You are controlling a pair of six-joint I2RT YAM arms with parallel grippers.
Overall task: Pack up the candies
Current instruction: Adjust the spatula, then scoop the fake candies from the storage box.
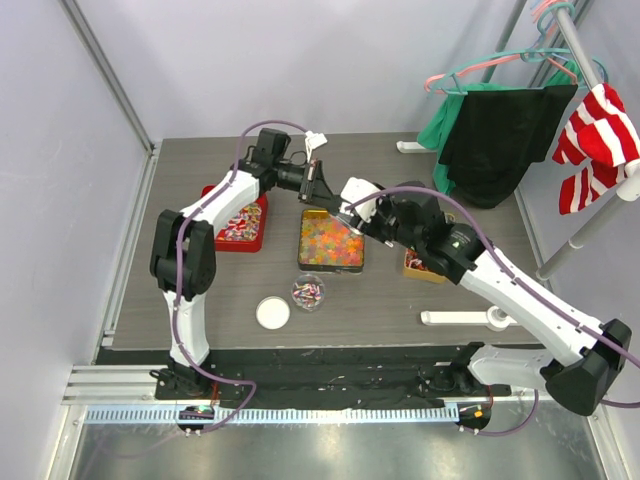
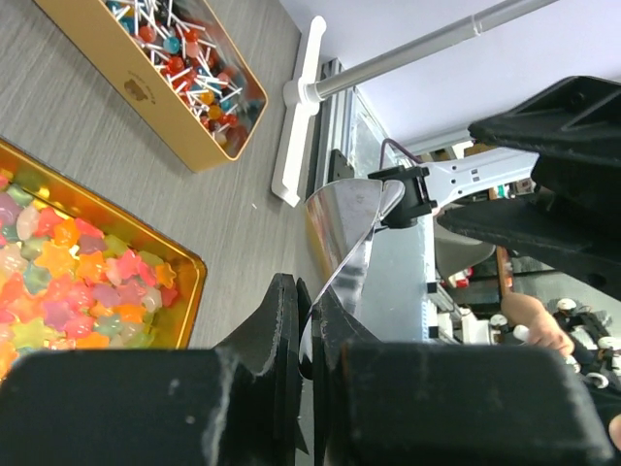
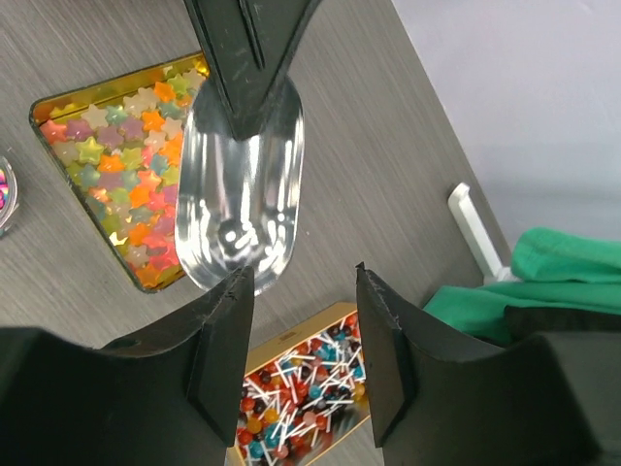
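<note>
scoop near candies
left jaws clench its handle; right jaws released, bowl end pointing toward their gap.

You're looking at a robotics lab cell, not a home or a shop. Two robot arms, the left arm and the right arm, stand at the near edge of a grey wood-grain tabletop, beside an aluminium rail, with purple cables looping along them. Plain pale wall panels box the tabletop in at the left and back. On it, open tins of candies lie near a white clothes rack hung with hangers and garments. Your left wrist view catches cluttered equipment beyond the tabletop's edge.
</note>
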